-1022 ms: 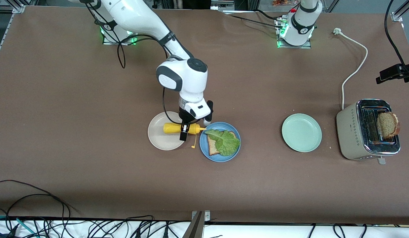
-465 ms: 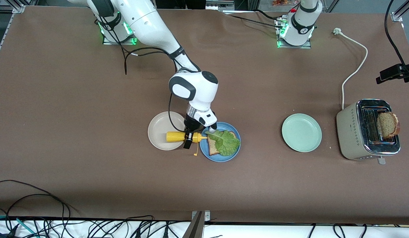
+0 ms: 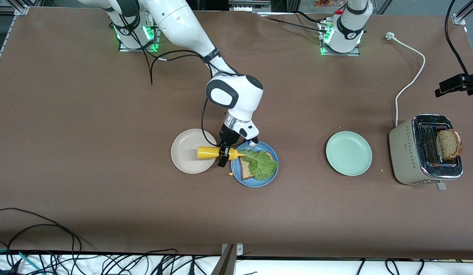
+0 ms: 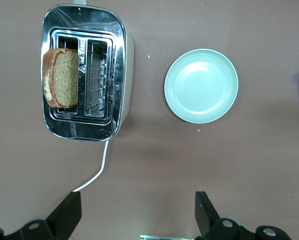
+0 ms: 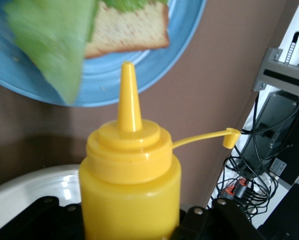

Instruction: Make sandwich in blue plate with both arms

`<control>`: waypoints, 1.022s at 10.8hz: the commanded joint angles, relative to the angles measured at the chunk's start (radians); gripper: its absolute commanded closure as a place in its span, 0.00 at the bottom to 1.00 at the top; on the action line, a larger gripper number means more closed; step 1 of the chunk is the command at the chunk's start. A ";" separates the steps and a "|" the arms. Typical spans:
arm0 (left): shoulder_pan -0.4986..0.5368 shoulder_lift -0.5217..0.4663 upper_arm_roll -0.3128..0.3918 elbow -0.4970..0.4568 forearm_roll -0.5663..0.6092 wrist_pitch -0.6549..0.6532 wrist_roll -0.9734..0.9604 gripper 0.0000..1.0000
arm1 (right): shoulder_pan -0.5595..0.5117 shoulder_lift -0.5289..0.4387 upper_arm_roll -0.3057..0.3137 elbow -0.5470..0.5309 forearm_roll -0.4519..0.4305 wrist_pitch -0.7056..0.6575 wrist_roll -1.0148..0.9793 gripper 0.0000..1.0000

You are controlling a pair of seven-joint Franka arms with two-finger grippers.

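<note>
my R gripper (image 3: 223,156) pinching yellow plastic squeeze bottle (image 3: 211,152) | nozzle over round sky-blue plate (image 3: 255,181) rim, beside bread+lettuce | L gripper (image 4: 139,215) spread, waiting

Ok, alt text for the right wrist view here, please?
The right gripper is shut on a yellow squeeze bottle, nozzle aimed at the blue plate, which holds a bread slice under a lettuce leaf. The bottle's tethered cap hangs off to the side, and a beige-white plate sits below.

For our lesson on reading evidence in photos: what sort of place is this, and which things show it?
Probably a robotics lab set up as a mock kitchen: two arms bolted to a brown table, loose cables along its edge, and a toaster with plates for sandwich practice.
</note>
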 commanded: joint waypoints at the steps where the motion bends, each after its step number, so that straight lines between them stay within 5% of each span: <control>1: 0.007 0.008 -0.002 0.025 -0.020 -0.020 0.008 0.00 | 0.036 0.032 -0.025 0.039 -0.030 -0.040 0.003 1.00; 8: 0.008 0.022 0.001 0.025 -0.019 -0.018 0.009 0.00 | 0.039 0.017 -0.028 0.041 -0.047 -0.069 -0.002 1.00; 11: 0.028 0.029 0.001 0.026 -0.016 -0.015 0.011 0.00 | 0.024 -0.101 -0.028 0.028 0.115 -0.105 -0.038 1.00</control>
